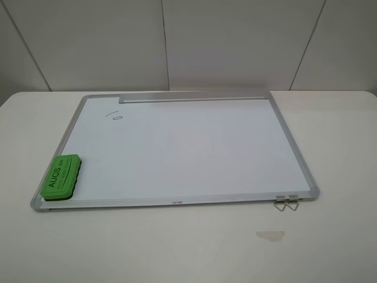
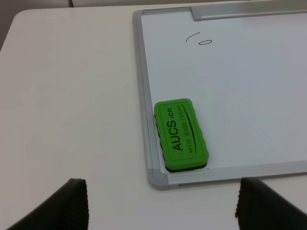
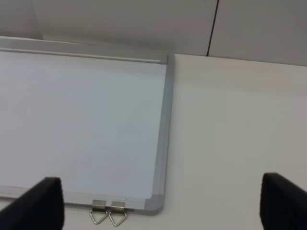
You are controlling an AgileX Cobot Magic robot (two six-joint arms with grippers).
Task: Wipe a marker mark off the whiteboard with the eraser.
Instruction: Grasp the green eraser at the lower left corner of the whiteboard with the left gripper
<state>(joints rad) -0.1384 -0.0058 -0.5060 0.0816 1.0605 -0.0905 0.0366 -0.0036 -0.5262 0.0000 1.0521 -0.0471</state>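
White worktop [image 1: 188, 253] under pale wall panels; whiteboard [image 1: 194, 153] lies flat on it, tray strip along the far edge.

Eraser [image 1: 60, 175]: lower left of the exterior view, sitting on the board tight in its near-left corner, lettering up. Its long axis runs along the left frame rail, near to far.

Marker mark [image 1: 115, 115]: upper left of the board, near the same left rail, well apart from the eraser.

Left pincer [image 2: 163, 203]: fingers spread wide, nothing between them. The eraser lies ahead of it, roughly centred on the gap, long axis pointing away, so the fingers would close across the short width.

Right pincer [image 3: 163, 203]: also wide and empty, facing the board's lower-right corner by the metal clip [image 1: 286, 201], well apart from the eraser.

Judgement: left arm is the nearer one; approach is forward and down onto the eraser.
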